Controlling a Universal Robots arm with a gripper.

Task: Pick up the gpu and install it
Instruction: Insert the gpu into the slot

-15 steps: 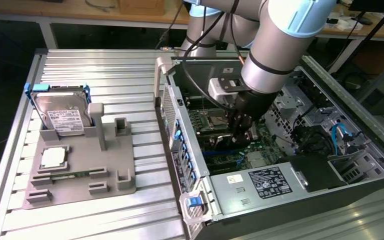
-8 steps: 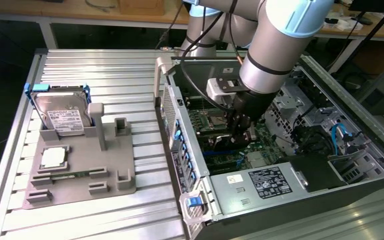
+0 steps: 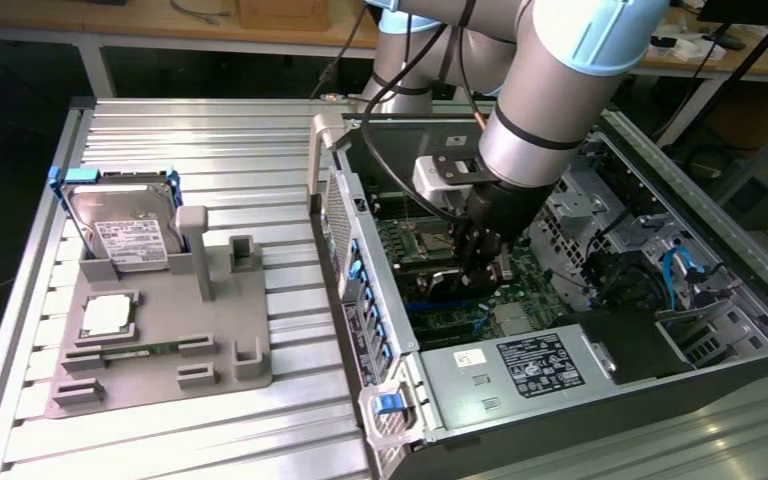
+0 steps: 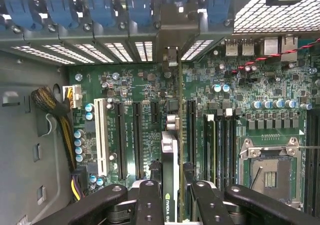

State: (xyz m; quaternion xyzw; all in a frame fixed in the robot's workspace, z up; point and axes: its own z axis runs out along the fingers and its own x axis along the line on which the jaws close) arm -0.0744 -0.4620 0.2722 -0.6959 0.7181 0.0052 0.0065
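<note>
My gripper (image 3: 480,268) reaches down into the open computer case (image 3: 357,240), over the motherboard (image 3: 404,240). In the wrist view its two black fingers (image 4: 147,200) are shut on the gpu (image 4: 170,155), a thin dark card seen edge-on with a green logo near the grip. The card stands upright over the green motherboard (image 4: 145,85), in line with a long black expansion slot. Its silver end bracket (image 4: 172,55) points at the case's rear slot openings. Whether the card's edge sits in the slot I cannot tell.
A white slot (image 4: 102,135), black slots and the CPU socket (image 4: 270,170) flank the card. Yellow-black cables (image 4: 55,100) lie by the case wall. Outside the case, a grey fixture (image 3: 211,330) holds a hard drive in a blue frame (image 3: 124,230). The power supply (image 3: 531,365) sits at the case rear.
</note>
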